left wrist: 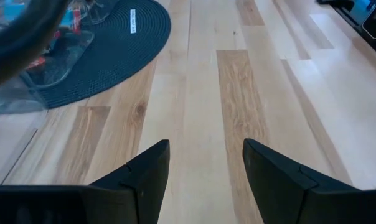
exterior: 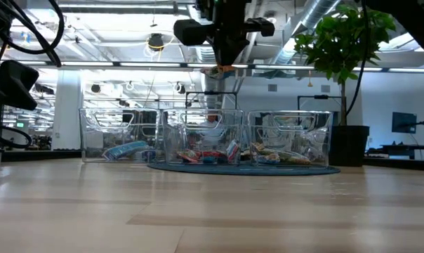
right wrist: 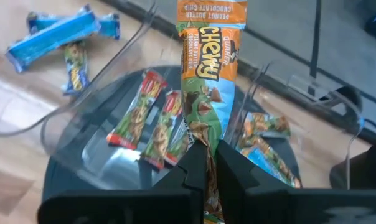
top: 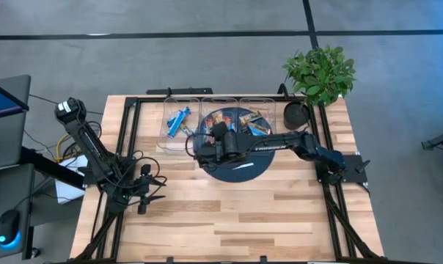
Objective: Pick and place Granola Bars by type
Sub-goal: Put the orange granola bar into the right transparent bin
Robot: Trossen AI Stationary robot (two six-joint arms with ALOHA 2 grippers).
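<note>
The right gripper (right wrist: 205,163) hangs above the middle clear plastic bin (right wrist: 76,140), jaws clamped on one end of an orange foil-wrapped granola bar (right wrist: 208,68). Light, crinkly and probably slippery, it needs a firm end pinch. The left gripper (left wrist: 205,171) waits open over the bench (left wrist: 263,93).

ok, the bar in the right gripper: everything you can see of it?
The bar is an orange foil Chewy wrapper reading peanut butter chocolate chip, with a blue band and a crimped end. The right gripper is shut on one end, so it sticks out lengthwise past the fingers. It hangs above the middle bin, which holds red-and-green bars. Only the fingers touch it.
</note>
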